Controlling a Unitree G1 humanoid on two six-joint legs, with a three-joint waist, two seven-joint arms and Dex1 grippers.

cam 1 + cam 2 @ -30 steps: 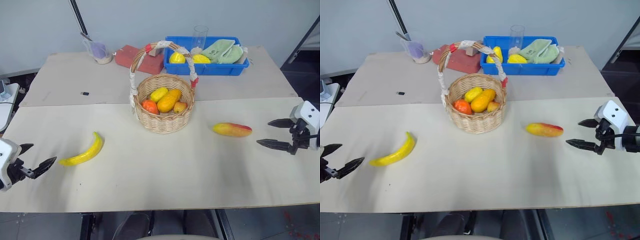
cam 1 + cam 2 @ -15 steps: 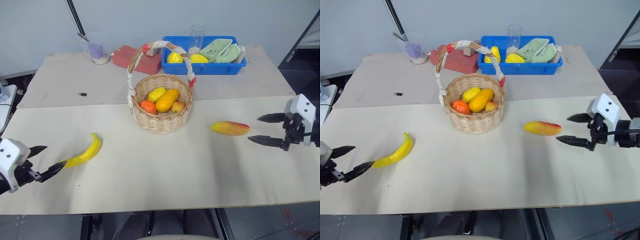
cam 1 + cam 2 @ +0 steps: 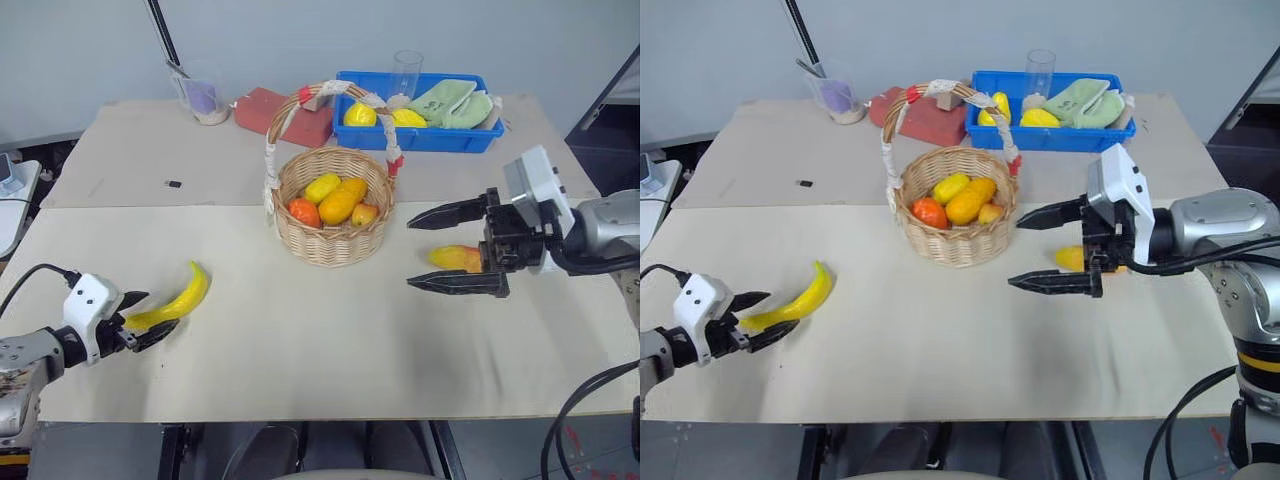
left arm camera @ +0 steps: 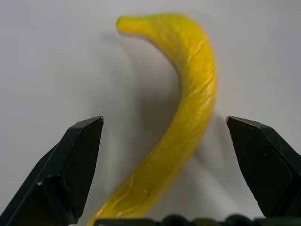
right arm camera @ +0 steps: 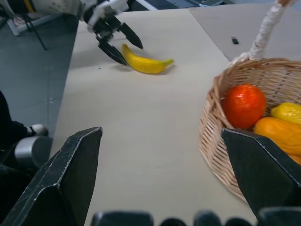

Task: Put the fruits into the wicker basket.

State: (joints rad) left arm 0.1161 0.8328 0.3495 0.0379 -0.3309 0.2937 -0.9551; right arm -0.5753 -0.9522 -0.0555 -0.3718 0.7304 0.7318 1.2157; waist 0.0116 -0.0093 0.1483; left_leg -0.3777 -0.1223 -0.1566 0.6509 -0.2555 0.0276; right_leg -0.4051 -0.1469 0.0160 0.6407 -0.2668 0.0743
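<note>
The pale beige tabletop (image 3: 300, 350) carries a round tan woven wicker basket (image 3: 335, 225) near its middle, with fruit inside. The right gripper (image 3: 442, 250) reaches in from the right, held above the table and pointing left, its black fingers spread wide; the yellow-orange mango with a red blush (image 3: 455, 258) lies on the table just behind them, partly hidden. The left gripper (image 3: 140, 318) sits low, its fingers apart on either side of the near end of the long curved yellow banana (image 3: 175, 305).

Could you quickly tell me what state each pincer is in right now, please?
Left pincer: open, fingers either side of the banana's end, not gripping it.
Right pincer: open, holding nothing, above the mango.
</note>
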